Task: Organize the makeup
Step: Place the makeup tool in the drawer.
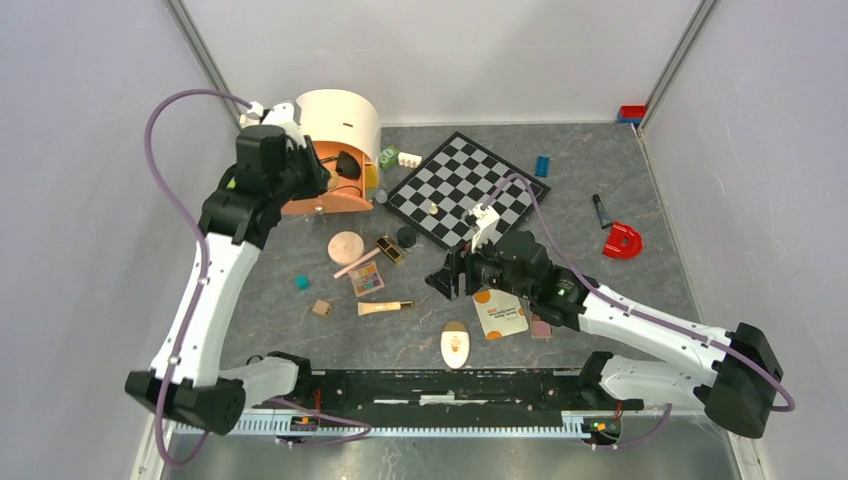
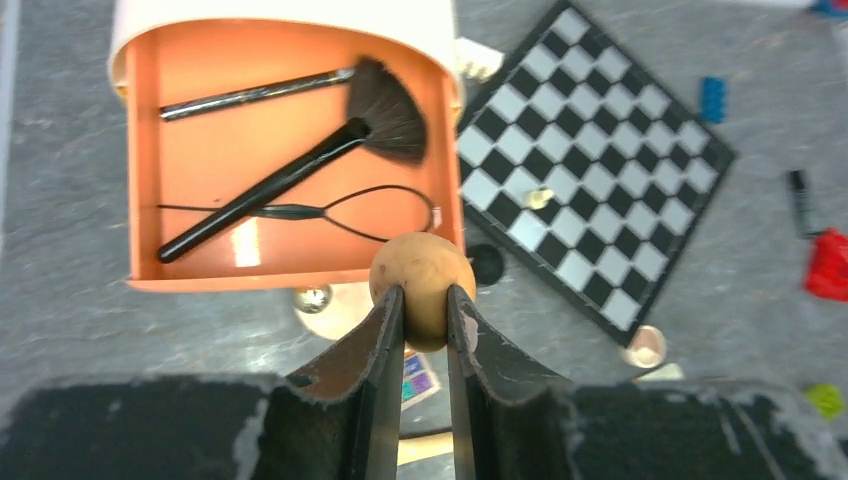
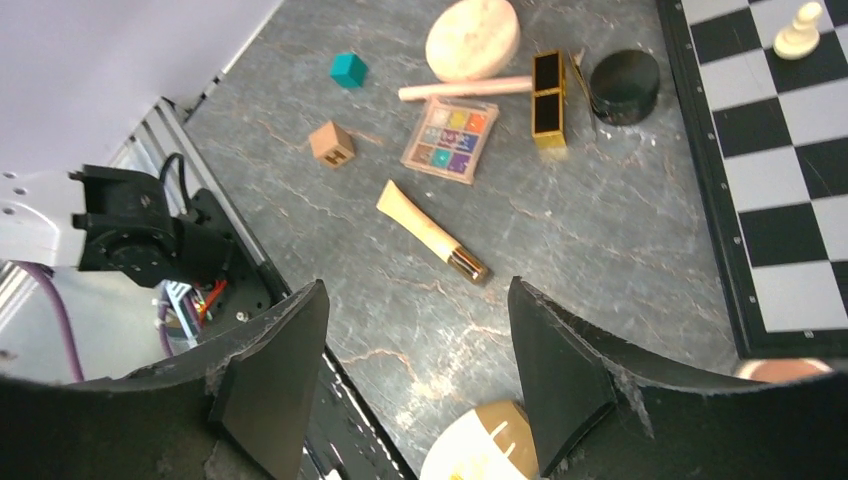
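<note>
My left gripper [image 2: 425, 295] is shut on a tan egg-shaped sponge [image 2: 420, 262], held over the front right corner of the open orange drawer [image 2: 200, 190]. A fan brush [image 2: 330, 140], a thin brush [image 2: 250, 93] and a wire loop tool lie in the drawer. My right gripper [image 3: 415, 300] is open and empty above the table. Beyond it lie a cream tube [image 3: 430, 232], the eyeshadow palette [image 3: 450, 139], the round peach compact [image 3: 472, 38], a gold case [image 3: 547, 100] and a black jar [image 3: 624, 86]. The cream oval [image 3: 480, 452] lies by its right finger. The white-orange sachet [image 1: 500, 312] and blush palette [image 1: 541, 328] lie under the right arm.
The peach drawer unit [image 1: 340, 120] stands at the back left. The chessboard [image 1: 468, 190] with a white pawn lies at centre back. A teal cube [image 1: 301, 283], a wooden cube [image 1: 321, 308], a red piece [image 1: 622, 241], a black tube [image 1: 602, 210] and small bricks [image 1: 542, 166] are scattered around.
</note>
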